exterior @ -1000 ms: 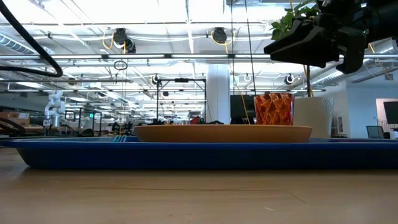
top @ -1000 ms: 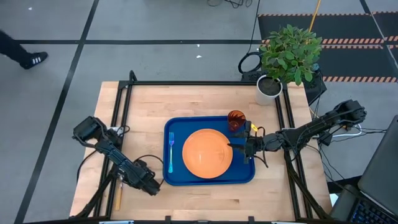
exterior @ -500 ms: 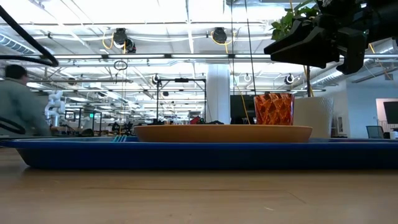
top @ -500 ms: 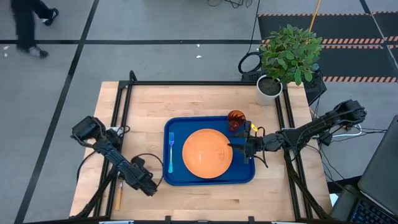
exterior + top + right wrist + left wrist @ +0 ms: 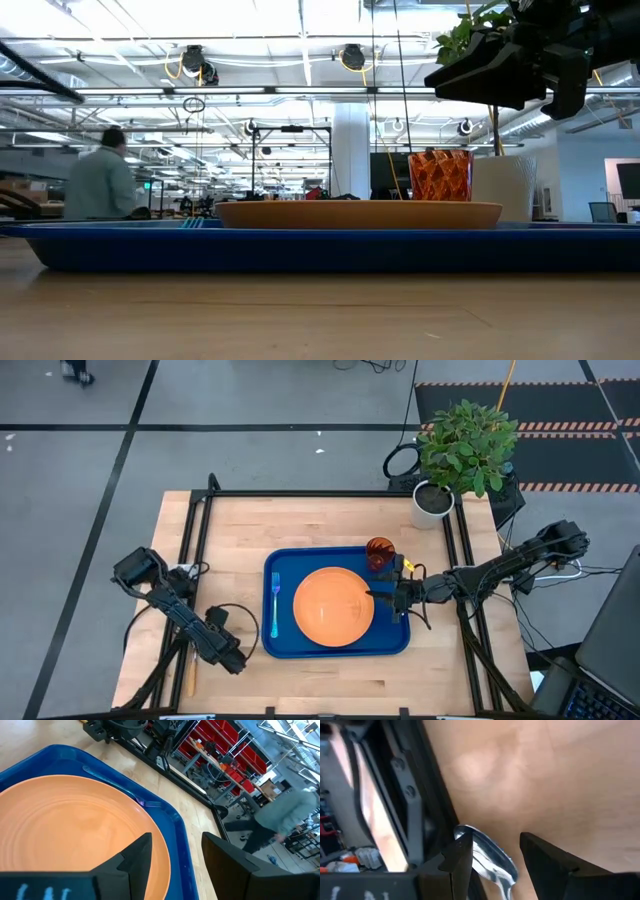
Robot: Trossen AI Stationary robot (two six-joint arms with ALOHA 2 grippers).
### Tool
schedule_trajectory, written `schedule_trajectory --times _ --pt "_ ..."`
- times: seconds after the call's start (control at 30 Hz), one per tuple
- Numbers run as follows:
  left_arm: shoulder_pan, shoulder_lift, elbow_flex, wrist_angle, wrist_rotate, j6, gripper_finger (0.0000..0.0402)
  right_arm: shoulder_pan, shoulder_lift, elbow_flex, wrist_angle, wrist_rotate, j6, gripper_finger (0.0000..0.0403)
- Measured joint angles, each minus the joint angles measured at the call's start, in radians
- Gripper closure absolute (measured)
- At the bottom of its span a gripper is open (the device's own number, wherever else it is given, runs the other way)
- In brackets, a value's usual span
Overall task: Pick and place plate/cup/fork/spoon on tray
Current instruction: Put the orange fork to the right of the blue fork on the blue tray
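The blue tray [image 5: 335, 647] lies in the table's middle. On it are the orange plate [image 5: 333, 605], the light-blue fork [image 5: 275, 605] left of the plate, and the orange-red cup [image 5: 380, 550] in its far right corner. The spoon lies on the table near the front left; its orange handle [image 5: 190, 678] shows in the high view. My left gripper [image 5: 495, 855] is open down there, with the spoon's silver bowl between its fingers. My right gripper [image 5: 175, 852] hangs open above the plate's right edge [image 5: 372, 600], well over cup height in the low view [image 5: 510, 65]. My left gripper stands open around the spoon's bowl [image 5: 492, 860], which lies on the wood close beside one finger [image 5: 462, 857]. Whether that finger touches the bowl I cannot tell.
A white pot with a green plant [image 5: 433, 500] stands at the table's far right corner. Black frame rails [image 5: 195, 540] run along the table's left and right sides, one right beside the spoon [image 5: 415, 815]. A person [image 5: 100, 185] walks in the room behind.
My left gripper has drawn back a little toward the table's left edge, near the spoon. The tray, plate, cup, fork and my right gripper have kept still. A person has walked across the room behind.
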Motion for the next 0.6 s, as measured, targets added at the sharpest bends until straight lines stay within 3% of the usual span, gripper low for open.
schedule_trajectory --times 0.37,0.6 --pt "-0.056 -0.001 -0.042 0.016 0.010 -0.087 0.0239 0.000 0.000 0.000 -0.006 0.000 0.000 0.0234" --pt "-0.056 0.000 -0.046 0.068 0.009 -0.119 0.0378 0.000 0.000 0.000 -0.002 0.000 0.000 0.0234"
